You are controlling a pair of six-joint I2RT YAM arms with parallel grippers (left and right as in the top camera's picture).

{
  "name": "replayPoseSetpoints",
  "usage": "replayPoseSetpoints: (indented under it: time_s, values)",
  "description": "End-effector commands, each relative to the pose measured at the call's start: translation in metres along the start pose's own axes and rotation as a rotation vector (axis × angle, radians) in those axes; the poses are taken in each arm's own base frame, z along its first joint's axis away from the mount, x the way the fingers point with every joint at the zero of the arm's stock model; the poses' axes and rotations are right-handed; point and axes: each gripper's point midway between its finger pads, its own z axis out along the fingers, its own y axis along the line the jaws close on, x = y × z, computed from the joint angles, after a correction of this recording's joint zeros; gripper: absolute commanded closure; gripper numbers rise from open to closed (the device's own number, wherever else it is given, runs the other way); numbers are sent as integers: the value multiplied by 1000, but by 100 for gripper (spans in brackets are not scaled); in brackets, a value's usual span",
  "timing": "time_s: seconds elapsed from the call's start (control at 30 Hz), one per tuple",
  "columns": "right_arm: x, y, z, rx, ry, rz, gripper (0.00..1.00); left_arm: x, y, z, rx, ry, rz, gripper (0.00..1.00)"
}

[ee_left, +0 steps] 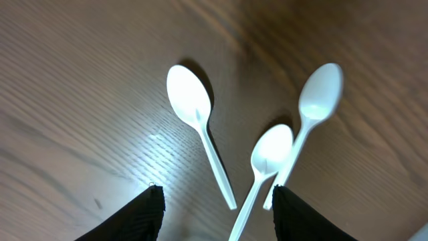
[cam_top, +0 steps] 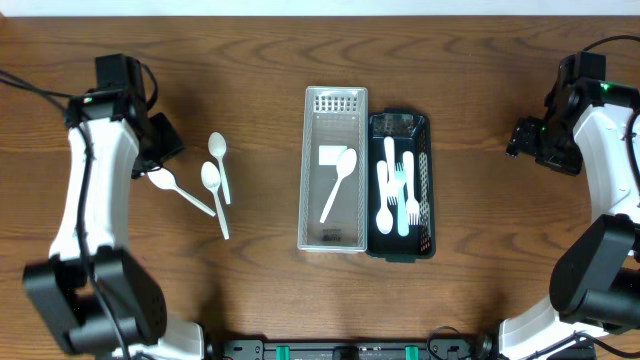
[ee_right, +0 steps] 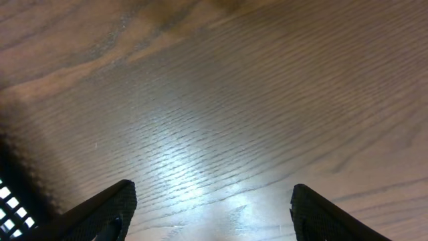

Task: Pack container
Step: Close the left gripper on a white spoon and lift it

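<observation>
Three white plastic spoons (cam_top: 212, 180) lie on the wood table left of centre; the left wrist view shows them close up (ee_left: 194, 107). My left gripper (cam_top: 168, 140) is open and empty just left of them, its fingers (ee_left: 217, 214) well above the table. A clear white tray (cam_top: 334, 240) holds one white spoon (cam_top: 340, 178). A black basket (cam_top: 426, 190) beside it holds several white forks (cam_top: 396, 195). My right gripper (cam_top: 525, 138) is open and empty over bare wood (ee_right: 214, 214), right of the basket.
The black basket's corner shows at the lower left edge of the right wrist view (ee_right: 10, 194). Cables trail at the table's far left (cam_top: 25, 85). A black rail runs along the front edge (cam_top: 340, 350).
</observation>
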Motion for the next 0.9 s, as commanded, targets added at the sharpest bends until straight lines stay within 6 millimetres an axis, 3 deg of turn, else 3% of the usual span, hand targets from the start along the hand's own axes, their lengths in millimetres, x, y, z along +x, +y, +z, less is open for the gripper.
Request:
replayPoseSetpoints:
  time_s: [0.0, 0.17, 0.33, 0.57, 0.87]
  values:
    - [1, -2, 4, -4, 14, -4, 23, 10, 3, 34, -52, 90, -93, 45]
    - [2, -2, 4, -4, 14, -4, 23, 20, 4, 74, -107, 179, -148, 45]
    - [2, -2, 4, -3, 15, -4, 23, 29, 4, 102, -134, 236, -171, 45]
    - [1, -3, 4, -3, 14, -2, 23, 33, -4, 118, -98, 264, -176, 49]
    - [2, -3, 4, -3, 15, -6, 23, 51, 8, 129, -110, 308, -191, 50]
